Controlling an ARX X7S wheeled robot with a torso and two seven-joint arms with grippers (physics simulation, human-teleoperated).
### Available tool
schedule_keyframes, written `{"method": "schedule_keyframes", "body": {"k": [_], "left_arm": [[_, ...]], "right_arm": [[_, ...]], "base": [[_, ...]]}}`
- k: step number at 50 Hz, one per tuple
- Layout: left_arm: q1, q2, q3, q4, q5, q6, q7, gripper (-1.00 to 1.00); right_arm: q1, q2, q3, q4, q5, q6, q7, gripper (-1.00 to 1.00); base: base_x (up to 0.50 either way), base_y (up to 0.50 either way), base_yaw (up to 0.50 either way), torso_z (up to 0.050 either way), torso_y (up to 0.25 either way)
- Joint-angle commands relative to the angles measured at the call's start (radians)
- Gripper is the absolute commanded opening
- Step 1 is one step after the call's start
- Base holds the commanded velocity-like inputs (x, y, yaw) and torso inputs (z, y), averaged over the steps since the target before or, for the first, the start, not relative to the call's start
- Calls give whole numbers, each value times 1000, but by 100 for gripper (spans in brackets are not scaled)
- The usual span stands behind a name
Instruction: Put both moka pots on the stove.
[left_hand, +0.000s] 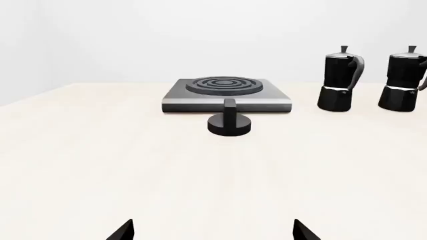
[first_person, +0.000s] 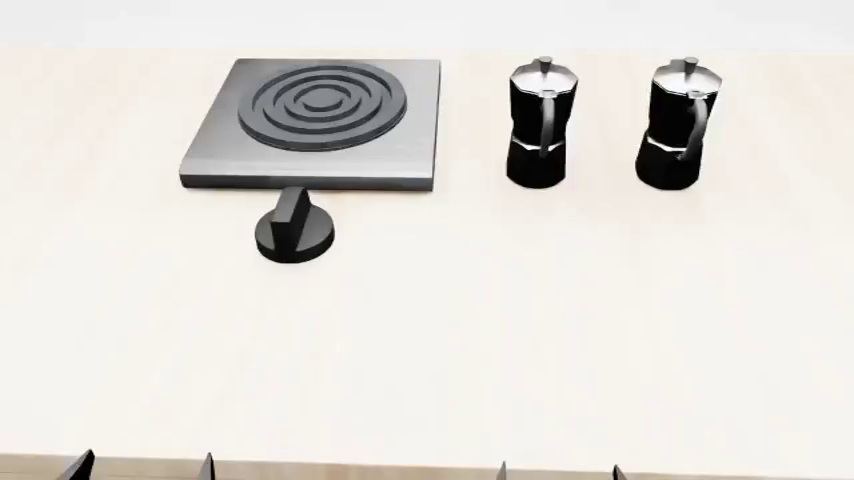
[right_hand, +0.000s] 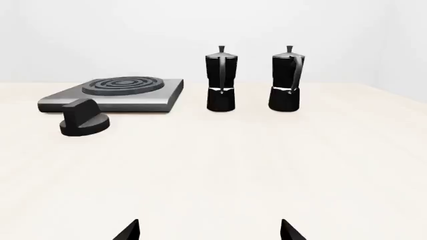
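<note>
Two black moka pots stand upright side by side at the back right of the table: the left pot and the right pot. They also show in the left wrist view and in the right wrist view. The grey stove with its ring burner lies to their left, with nothing on it. My left gripper and right gripper are open and empty at the table's near edge, far from the pots.
A squat black round knob sits on the pale table just in front of the stove. It also shows in the left wrist view and the right wrist view.
</note>
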Motion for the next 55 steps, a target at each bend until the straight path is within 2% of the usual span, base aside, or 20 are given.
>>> {"method": "schedule_keyframes", "body": {"k": [1,16,22,33,40,42,48,55], "left_arm": [[1,-14,16,4,-14,-3,-16,100],[22,-55,77,83,-52,-23,-64,100],[55,-69,92,204,-50,-58,-83,100],[149,-101,111,583,-31,-159,-123,100],[195,-119,116,756,-20,-193,-145,100],[204,-126,126,790,24,-200,-162,100],[218,-133,134,847,15,-214,-167,100],[223,-143,141,882,12,-224,-174,100]], "right_arm": [[-2,16,-20,-7,16,5,20,100],[-15,58,-77,-57,32,4,75,100],[-61,77,-90,-214,20,41,93,100],[-153,109,-93,-572,65,137,102,100],[-188,123,-101,-686,73,151,115,100],[-199,128,-104,-728,70,154,120,100],[-225,138,-100,-817,87,160,131,100],[-219,142,-106,-806,89,144,142,100]], "base": [[0,0,0,0,0],[0,0,0,0,0],[0,0,0,0,0],[0,0,0,0,0],[0,0,0,0,0],[0,0,0,0,0],[0,0,0,0,0],[0,0,0,0,0]]}}
